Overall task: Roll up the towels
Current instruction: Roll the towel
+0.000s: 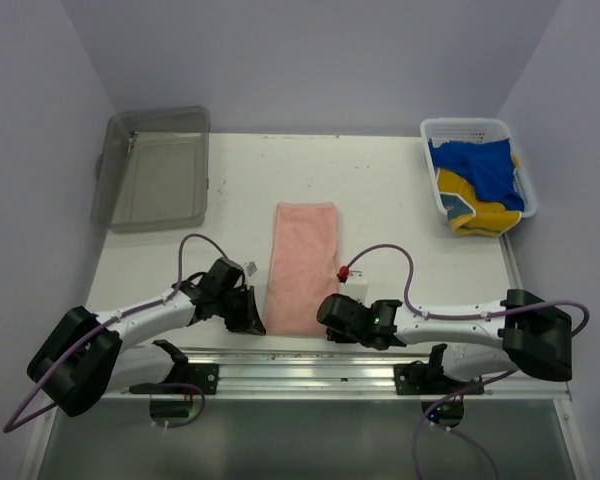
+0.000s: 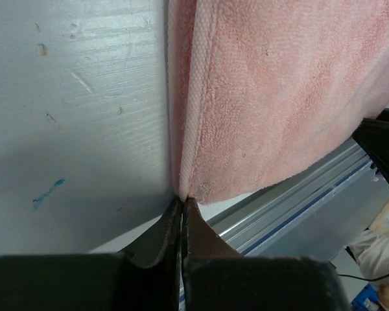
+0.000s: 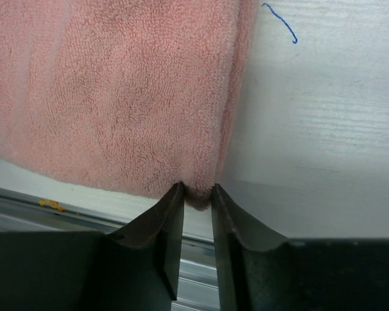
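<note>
A salmon pink towel [image 1: 302, 265] lies flat as a long strip in the middle of the table, its near end at the front edge. My left gripper [image 1: 255, 318] is at its near left corner. In the left wrist view the towel [image 2: 279, 97] ends right at my gripper [image 2: 183, 202], whose jaws are pressed together and touch the corner with no cloth showing between them. My right gripper [image 1: 325, 310] is at the near right corner. In the right wrist view its jaws [image 3: 198, 191] are closing on a bulge of the towel [image 3: 117, 84]. A blue towel [image 1: 480, 165] and a yellow towel [image 1: 475, 205] lie in the basket.
A white mesh basket [image 1: 465, 125] stands at the back right, and a grey translucent tray [image 1: 155, 170] at the back left. A metal rail [image 1: 300, 360] runs along the table's near edge, just in front of both grippers. Purple-grey walls close in the sides.
</note>
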